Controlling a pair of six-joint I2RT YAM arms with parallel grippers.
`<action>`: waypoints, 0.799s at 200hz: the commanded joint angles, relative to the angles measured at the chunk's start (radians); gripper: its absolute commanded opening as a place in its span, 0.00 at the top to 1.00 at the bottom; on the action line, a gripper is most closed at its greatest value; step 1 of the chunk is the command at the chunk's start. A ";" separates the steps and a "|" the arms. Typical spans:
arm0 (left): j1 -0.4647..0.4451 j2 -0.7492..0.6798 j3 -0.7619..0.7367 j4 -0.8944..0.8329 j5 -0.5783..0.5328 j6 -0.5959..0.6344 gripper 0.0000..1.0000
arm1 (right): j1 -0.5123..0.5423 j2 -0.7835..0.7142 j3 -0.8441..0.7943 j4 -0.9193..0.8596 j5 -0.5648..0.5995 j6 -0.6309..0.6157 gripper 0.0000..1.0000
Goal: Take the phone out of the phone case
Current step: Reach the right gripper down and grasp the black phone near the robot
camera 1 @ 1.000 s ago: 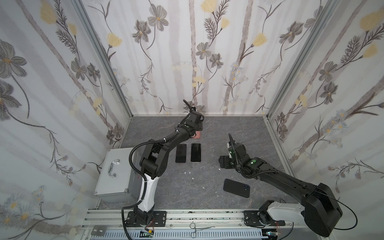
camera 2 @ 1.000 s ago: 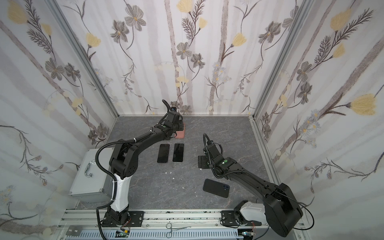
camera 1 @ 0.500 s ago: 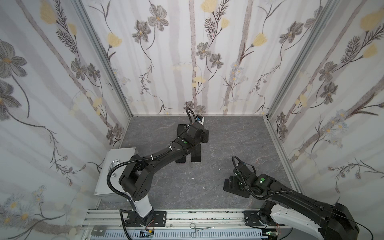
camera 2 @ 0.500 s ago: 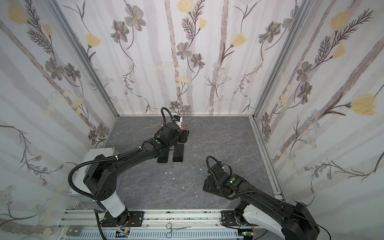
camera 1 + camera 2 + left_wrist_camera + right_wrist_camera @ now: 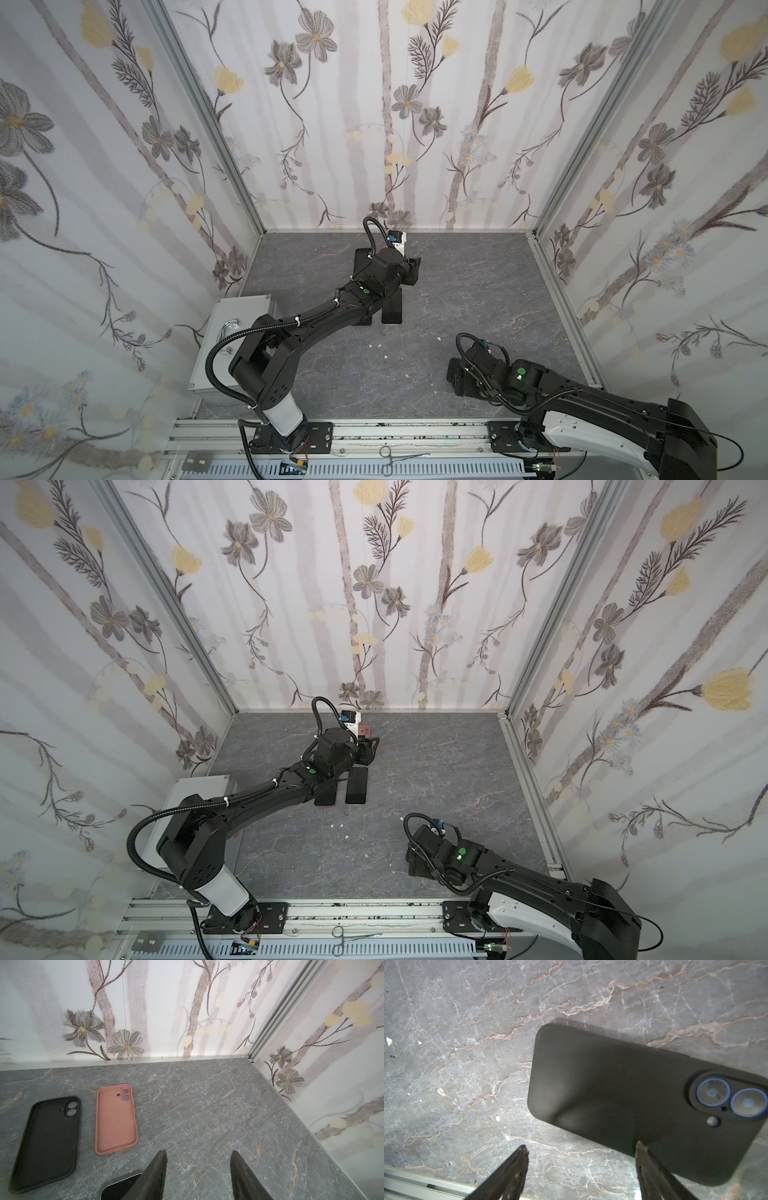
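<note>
A black phone case [image 5: 623, 1095] with the phone inside lies back up on the grey table, blue-rimmed lenses showing through its cut-out. My right gripper [image 5: 581, 1151] hangs open low over its end, one fingertip [image 5: 641, 1153] above the case and the other beside it, over bare table. In both top views this gripper [image 5: 457, 374] sits at the front right and hides most of the case. My left gripper [image 5: 198, 1155] is open and empty over bare table at the back, seen in a top view too [image 5: 371, 750].
An empty pink case [image 5: 115, 1119] and an empty black case [image 5: 47, 1142] lie near the back wall. Two bare phones [image 5: 356, 785] [image 5: 326, 798] lie side by side under the left arm. A metal box [image 5: 232, 332] stands at the left edge. Forceps [image 5: 399, 457] rest on the front rail.
The right arm pulled back from the table's middle and dropped over the cased phone at the front right. The left gripper came down from the pink case and now stretches low over the table.
</note>
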 commanded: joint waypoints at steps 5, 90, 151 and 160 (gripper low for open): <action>-0.002 -0.010 -0.016 0.045 0.002 -0.010 0.48 | 0.006 -0.023 0.024 -0.086 -0.049 0.050 0.21; -0.006 -0.019 -0.035 0.050 -0.015 -0.007 0.47 | 0.008 0.015 0.002 -0.091 -0.041 0.054 0.23; -0.005 -0.042 -0.040 0.049 -0.024 0.018 0.47 | -0.141 0.064 0.016 -0.017 0.028 -0.022 0.10; -0.006 -0.048 -0.043 0.049 -0.025 0.019 0.47 | -0.196 0.065 0.014 0.015 0.029 -0.046 0.07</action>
